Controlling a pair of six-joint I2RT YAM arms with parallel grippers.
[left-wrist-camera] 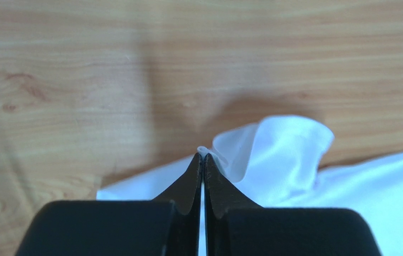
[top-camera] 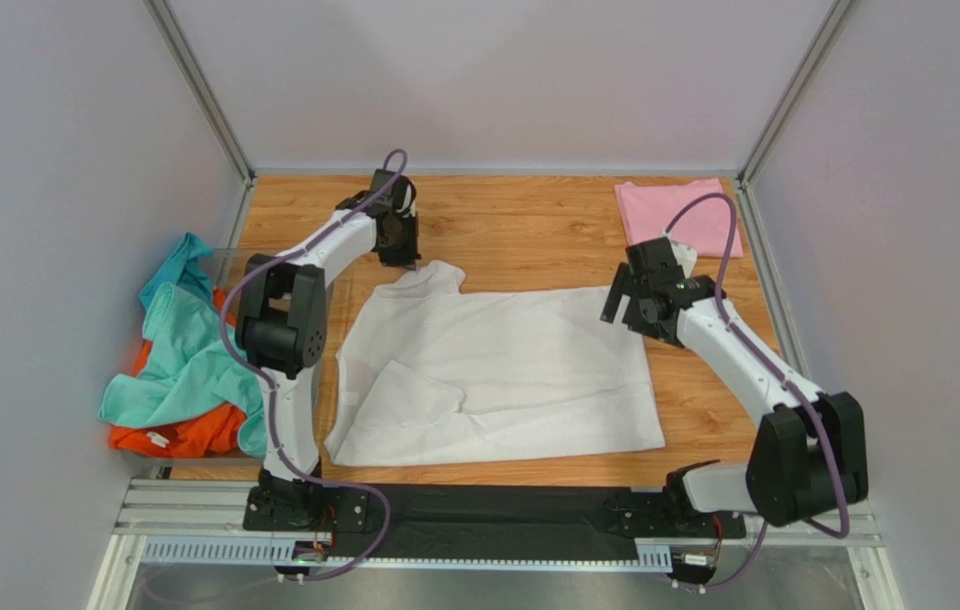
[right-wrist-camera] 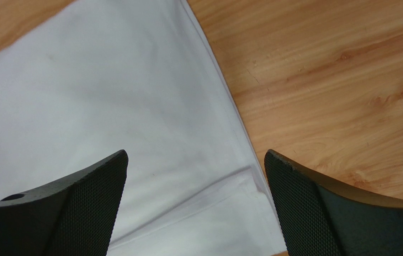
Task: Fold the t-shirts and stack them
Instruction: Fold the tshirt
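Currently | left pincer [left-wrist-camera: 203, 156] pinching 1 white shirt [top-camera: 510, 369] | right pincer [right-wrist-camera: 195, 153] wide open | 1 pink shirt [top-camera: 676, 216] apart

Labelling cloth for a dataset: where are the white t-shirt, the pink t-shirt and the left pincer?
white t-shirt [top-camera: 536, 362], top external view, chest panel
pink t-shirt [top-camera: 650, 206], top external view, its middle
left pincer [left-wrist-camera: 203, 158], left wrist view, between fingertips

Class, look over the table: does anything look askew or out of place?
The teal t-shirt and orange t-shirt lie crumpled in a heap at the table's left edge, unlike the folded pink t-shirt.
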